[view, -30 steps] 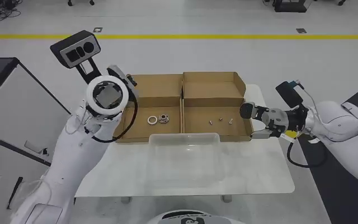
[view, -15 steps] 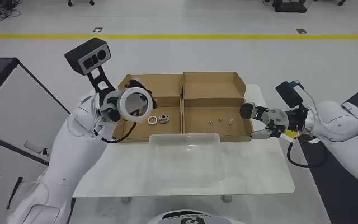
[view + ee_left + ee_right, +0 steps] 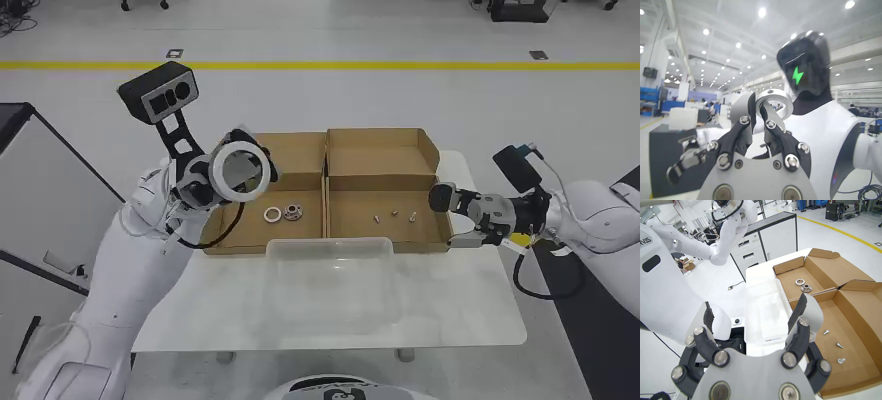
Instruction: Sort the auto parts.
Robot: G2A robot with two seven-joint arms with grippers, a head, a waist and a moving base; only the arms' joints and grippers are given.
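Here, a silver metal ring [image 3: 774, 103] with a small threaded hole in its rim is held up in the air, off the table. The left pincer [image 3: 757, 106] is clamped on it. One dark finger [image 3: 751, 109] presses the outside of the ring's wall and the other reaches through the ring's opening, so the wall is pinched between them. In the top view the left arm [image 3: 150, 225] is raised, with its wrist over the left-hand edge of the left cardboard box [image 3: 300, 160].

That open box lies on a white table [image 3: 480, 300]. On its floor sit a second ring [image 3: 272, 213] and a flanged hub [image 3: 292, 211], just beside each other and near the wall shared with the neighbouring box. From the right wrist view the second ring [image 3: 799, 282] lies flat, and the flanged hub [image 3: 805, 288] stands next to it with its collar up.

The right cardboard box [image 3: 385, 165] touches the left one side by side. Three small bolts [image 3: 839, 345] lie loose on its floor, set apart in a short row.

A clear plastic tub [image 3: 330, 290] stands on the table just in front of both boxes, on the robot's side.

The right pincer [image 3: 448, 218] hovers at the outer right edge of the right box. Its fingers are spread wide apart and grip nothing. In its own wrist view the right pincer [image 3: 755, 302] shows ribbed dark pads on the inner faces of the fingers [image 3: 797, 311].
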